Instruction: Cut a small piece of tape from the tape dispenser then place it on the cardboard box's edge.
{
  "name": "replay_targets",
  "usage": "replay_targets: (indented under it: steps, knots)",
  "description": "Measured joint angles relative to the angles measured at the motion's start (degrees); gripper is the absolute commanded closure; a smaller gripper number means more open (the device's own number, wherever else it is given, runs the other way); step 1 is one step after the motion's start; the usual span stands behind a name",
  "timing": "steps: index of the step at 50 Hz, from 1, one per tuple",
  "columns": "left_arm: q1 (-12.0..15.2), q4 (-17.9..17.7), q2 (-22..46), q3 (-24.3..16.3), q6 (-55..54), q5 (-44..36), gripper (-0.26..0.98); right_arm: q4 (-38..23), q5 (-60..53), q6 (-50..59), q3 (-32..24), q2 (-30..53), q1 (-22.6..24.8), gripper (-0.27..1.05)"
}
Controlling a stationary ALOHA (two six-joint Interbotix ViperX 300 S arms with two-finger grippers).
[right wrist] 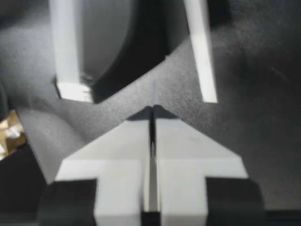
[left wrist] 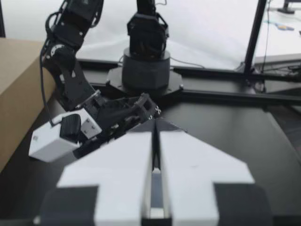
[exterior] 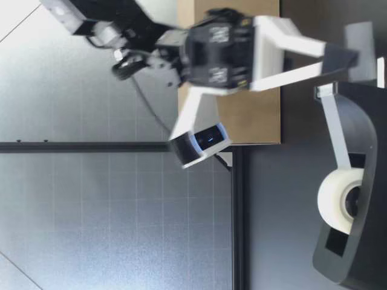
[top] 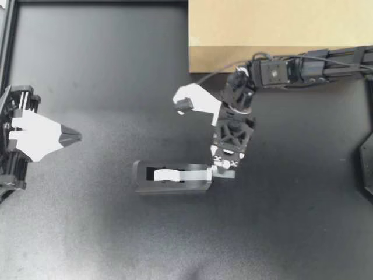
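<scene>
Cardboard box [top: 280, 29] partly out of view.

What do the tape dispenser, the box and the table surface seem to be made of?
Tape dispenser: probably black plastic, smooth moulded curves, slight sheen. Box: cardboard, matte brown, flat faces. Table surface: dark, matte, finely grained; perhaps a rubber or textured mat, I cannot tell.

Dim, even light; the low view's right arm [exterior: 217, 54] blurs.
</scene>
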Motion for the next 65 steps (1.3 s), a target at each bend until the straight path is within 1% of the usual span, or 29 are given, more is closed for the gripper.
replay_targets:
  steps: [7,13,18,25,30,39,50,55,65]
  knots:
    - [0.0,-0.88,1.76,0.18,-0.26,0.0,0.8,-0.7,-0.97,0.26,1.41,-1.49,0.09,0.86]
    - [0.0,-2.9,4.83,-0.09,-0.26,0.0,0.72,-2.55,-1.32,0.97,2.2,-6.86,0.09,0.86]
    - [0.0,-3.52,7.91,-1.14,-0.26,0.0,0.61,-5.1,-2.2,1.58,2.46,-11.43,0.18,0.86]
    - [0.0,-3.52,11.78,-3.52,-0.18,0.0,0.4,-9.84,-3.6,4.22,2.55,-17.93,0.44,0.86]
    - [0.0,-3.52,14.06,-5.1,-0.09,-0.09,0.31,-13.8,-4.83,6.94,2.64,-21.71,1.76,0.86]
    - [0.0,-3.6,19.42,-8.26,0.09,-2.11,0.31,-22.15,-9.05,13.01,2.2,-26.98,5.71,0.86]
    - [0.0,-3.6,26.72,-11.07,0.26,-9.67,0.31,-30.06,-14.06,19.86,-0.18,-29.71,10.46,0.86]
    - [0.0,-3.6,29.88,-12.48,0.7,-12.3,0.31,-31.9,-14.68,21.45,-1.67,-29.62,11.78,0.86]
    - [0.0,-3.52,34.63,-15.91,2.46,-13.36,0.31,-32.26,-14.94,21.71,-4.75,-28.21,13.36,0.86]
